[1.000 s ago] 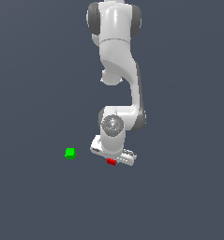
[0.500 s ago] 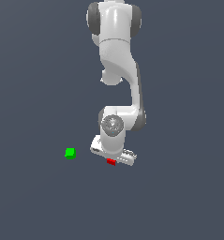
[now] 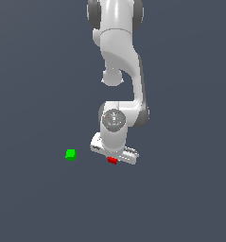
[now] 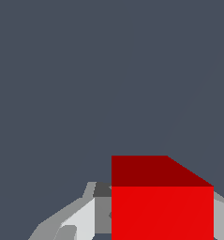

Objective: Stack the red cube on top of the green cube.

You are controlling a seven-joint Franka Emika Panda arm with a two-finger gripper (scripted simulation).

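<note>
1. The red cube [image 3: 112, 160] is tiny, plain and bright red, far smaller than the white gripper [image 3: 113, 158] above it. It sits right under the gripper's body, only part of it peeking out below the white housing in the exterior view.
2. In the wrist view the red cube [image 4: 162, 206] fills the lower part of the picture, with a bright face and a darker red face showing (the gripper's grey fingers [image 4: 80, 215] flank it on either side).
3. The green cube [image 3: 70, 154] is the same size, plain and bright green. It rests flat on the dark surface [image 3: 34, 198], uncovered, well apart from the red cube, toward the exterior view's left.
</note>
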